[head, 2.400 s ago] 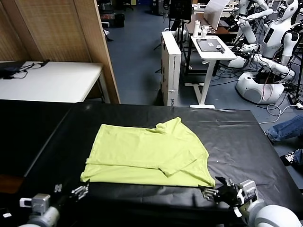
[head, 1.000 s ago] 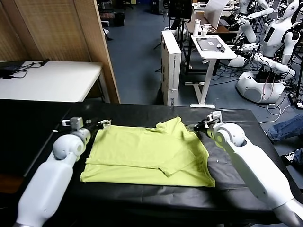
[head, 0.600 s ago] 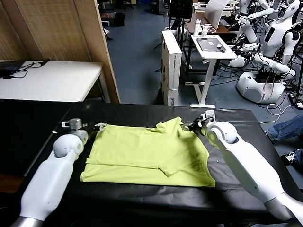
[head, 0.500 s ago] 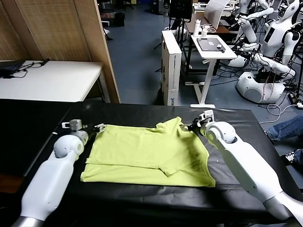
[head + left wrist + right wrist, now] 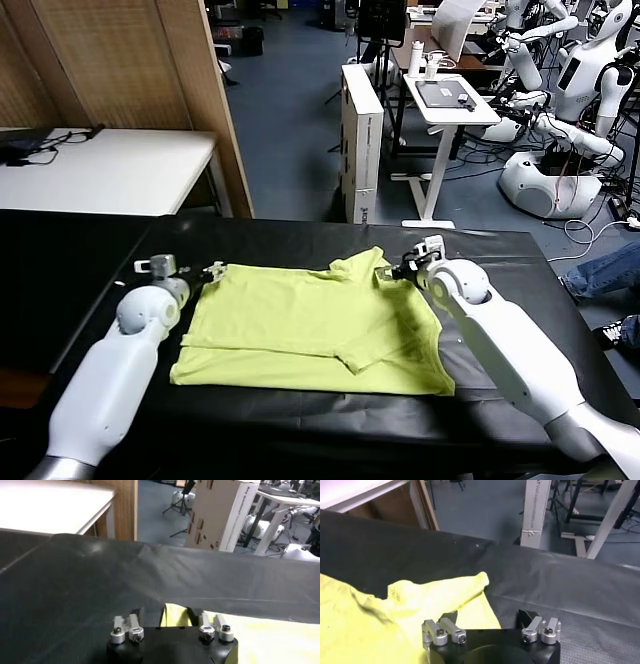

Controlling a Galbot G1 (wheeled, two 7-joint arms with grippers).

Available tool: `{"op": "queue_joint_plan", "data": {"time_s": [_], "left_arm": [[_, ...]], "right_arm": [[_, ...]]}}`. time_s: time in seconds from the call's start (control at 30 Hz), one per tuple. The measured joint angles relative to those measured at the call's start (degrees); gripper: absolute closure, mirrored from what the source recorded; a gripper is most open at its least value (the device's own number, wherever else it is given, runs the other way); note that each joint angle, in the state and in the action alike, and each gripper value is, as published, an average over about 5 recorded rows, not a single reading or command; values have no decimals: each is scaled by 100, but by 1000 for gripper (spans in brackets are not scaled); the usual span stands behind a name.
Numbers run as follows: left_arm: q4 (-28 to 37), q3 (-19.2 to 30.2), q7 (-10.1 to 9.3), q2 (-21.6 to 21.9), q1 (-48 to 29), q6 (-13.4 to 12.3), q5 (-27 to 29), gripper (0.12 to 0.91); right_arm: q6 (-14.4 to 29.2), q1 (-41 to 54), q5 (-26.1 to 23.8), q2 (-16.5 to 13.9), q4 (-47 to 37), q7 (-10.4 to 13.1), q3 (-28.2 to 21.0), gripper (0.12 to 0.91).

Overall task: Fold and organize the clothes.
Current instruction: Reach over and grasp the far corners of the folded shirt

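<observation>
The T-shirt [image 5: 315, 328] lies flat on the black tabletop [image 5: 500, 270]. The left gripper [image 5: 212, 270] and right gripper [image 5: 392, 272] sit at its far corners, jaws wide open; neither has hold of fabric. Risk: thin cloth slips free, skewing the fold. A cluttered robot lab lies beyond.

Beyond my black-covered surface [image 5: 300, 440]: blue-grey floor [image 5: 285, 110], a woven wooden partition [image 5: 120, 65], a white table [image 5: 110, 175], an upright cardboard box [image 5: 361, 140], a white stand-up desk [image 5: 445, 105].
</observation>
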Motion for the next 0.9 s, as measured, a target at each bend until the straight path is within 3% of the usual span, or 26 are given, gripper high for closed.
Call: {"op": "queue_joint_plan", "data": {"time_s": [0.17,0.27,0.37,0.67,0.9], "left_arm": [[-10,9,70,3,9,-18,14,720],[-24,14,104,7,28,-25,24,820],[-34,14,121,16,51,-28,34,842],[-109,-7,210,38,105,-57,-7,870],[-370,-32,93,126,180,-64,-267,883]], "right_arm": [[-2,4,-13,57,-61,-5,24,723],[-5,0,-13,59,-74,-8,25,853],[-10,-12,-10,56,-72,-23,22,886],[147,-67,-26,52,53,-50,125,886],[533,-174,-2,-36,266,-22,335,886]]}}
